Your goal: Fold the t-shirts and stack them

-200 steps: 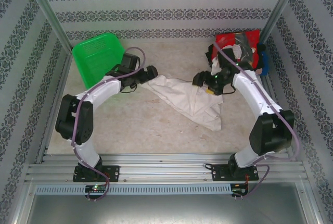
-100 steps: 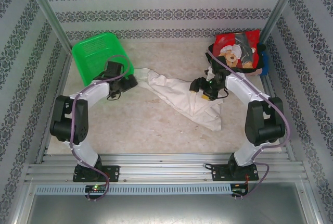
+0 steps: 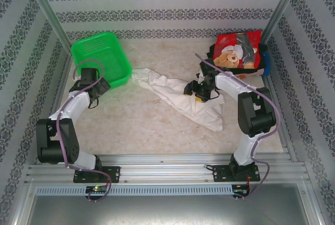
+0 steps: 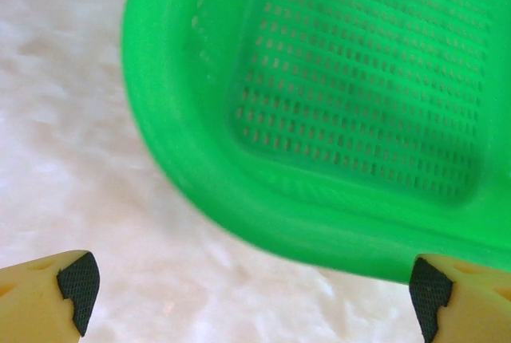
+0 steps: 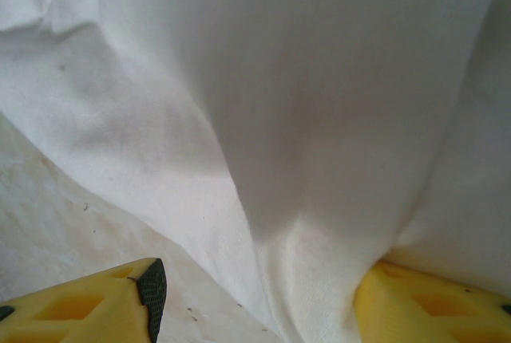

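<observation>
The white shirt [image 3: 180, 93] lies unfolded and rumpled mid-table, stretched diagonally from far left to near right. In the far right corner, a folded red shirt [image 3: 236, 51] with a teddy-bear print tops a black shirt [image 3: 245, 70] and a blue shirt [image 3: 266, 64].

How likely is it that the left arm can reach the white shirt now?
Probably yes. The left gripper hangs open beside the green basket, and only the basket's near right corner lies between it and the white shirt's left end.

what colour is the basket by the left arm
Bright green basket, clearest in the left wrist view.
</observation>
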Controlling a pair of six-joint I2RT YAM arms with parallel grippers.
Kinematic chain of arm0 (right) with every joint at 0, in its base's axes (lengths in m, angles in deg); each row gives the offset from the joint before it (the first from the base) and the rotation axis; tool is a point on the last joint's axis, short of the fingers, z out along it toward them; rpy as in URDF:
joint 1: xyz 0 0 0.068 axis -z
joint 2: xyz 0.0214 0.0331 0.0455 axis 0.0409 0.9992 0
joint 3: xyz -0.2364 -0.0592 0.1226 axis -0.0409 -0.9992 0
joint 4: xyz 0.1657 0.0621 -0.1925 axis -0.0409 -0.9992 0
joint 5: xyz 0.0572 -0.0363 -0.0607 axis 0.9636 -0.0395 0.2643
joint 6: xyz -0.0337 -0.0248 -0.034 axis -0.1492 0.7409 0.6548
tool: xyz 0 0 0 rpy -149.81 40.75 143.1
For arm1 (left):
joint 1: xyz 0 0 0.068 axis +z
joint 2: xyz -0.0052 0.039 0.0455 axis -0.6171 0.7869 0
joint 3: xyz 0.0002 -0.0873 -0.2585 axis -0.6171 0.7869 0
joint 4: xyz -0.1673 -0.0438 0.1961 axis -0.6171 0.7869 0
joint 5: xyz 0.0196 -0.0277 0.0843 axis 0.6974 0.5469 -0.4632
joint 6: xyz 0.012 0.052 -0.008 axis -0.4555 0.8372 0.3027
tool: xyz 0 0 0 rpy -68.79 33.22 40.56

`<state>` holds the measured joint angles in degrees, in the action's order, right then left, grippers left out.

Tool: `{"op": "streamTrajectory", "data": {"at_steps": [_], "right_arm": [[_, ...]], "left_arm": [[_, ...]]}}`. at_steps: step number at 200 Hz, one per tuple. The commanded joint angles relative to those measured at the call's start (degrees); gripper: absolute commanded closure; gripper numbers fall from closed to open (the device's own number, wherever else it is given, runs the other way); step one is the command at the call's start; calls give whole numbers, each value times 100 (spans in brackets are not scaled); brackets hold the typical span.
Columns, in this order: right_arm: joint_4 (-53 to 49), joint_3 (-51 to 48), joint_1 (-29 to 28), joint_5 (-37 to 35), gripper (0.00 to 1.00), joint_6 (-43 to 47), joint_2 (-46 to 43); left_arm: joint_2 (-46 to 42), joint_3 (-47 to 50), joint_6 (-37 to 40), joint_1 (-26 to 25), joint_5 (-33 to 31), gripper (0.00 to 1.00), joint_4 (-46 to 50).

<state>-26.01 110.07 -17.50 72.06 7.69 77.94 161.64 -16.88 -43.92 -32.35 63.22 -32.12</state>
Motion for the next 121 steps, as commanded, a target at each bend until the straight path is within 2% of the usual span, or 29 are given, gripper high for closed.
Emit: {"op": "streamTrajectory", "data": {"at_steps": [1, 28, 62, 72, 86, 100, 113, 121], "right_arm": [[28, 151, -14, -82, 36, -19, 8], [45, 79, -13, -83, 37, -8, -50], [17, 35, -5, -98, 36, 36, -96], [-31, 36, 13, -149, 36, 53, -91], [-69, 20, 40, -214, 38, 47, -60], [-20, 1, 82, -173, 39, 15, -33], [16, 16, 90, -162, 39, 19, -17], [21, 35, 92, -170, 39, 27, -9]], "left_arm": [[-334, 165, 103, 388, -665, 0, 332], [-574, 271, 159, 766, -522, 0, 286], [-921, 313, -1, 540, 377, 0, 119], [-1108, 319, -40, 213, 647, 0, -101], [-1072, 45, -84, -520, 854, 0, -104], [-722, -312, -239, -1265, 1106, 0, -77], [-238, -445, -659, -1677, 1749, 0, -605], [104, -595, -891, -1860, 1914, 0, -862]]}}
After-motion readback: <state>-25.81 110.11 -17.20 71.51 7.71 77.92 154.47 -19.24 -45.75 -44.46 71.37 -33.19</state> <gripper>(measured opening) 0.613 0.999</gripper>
